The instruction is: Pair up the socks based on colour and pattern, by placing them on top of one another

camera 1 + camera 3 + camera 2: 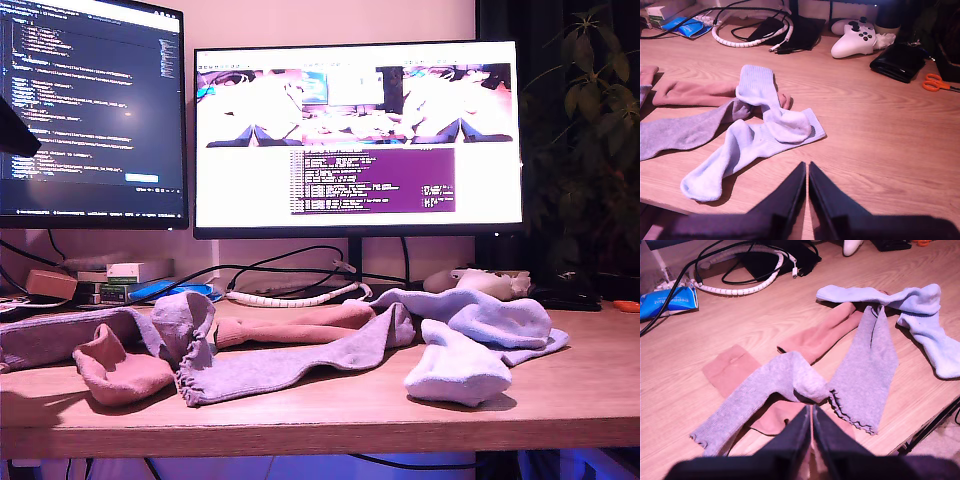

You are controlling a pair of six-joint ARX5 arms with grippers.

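We see soft knitted cloth socks [865,370], matt and faintly fuzzy, on a smooth wood-grain counter [880,130]; the controller [852,40] looks like glossy white plastic.

Home office desk, two monitors [357,135], game controller [854,37], houseplant [585,120], cables [740,270]

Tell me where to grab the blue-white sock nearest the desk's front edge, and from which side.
Grip the free end of the near blue-white sock, the rounded tip that lies alone on bare desk. Its other end is under the second blue-white sock. Coming straight down with my second gripper, now shut, looks safest; open it first.
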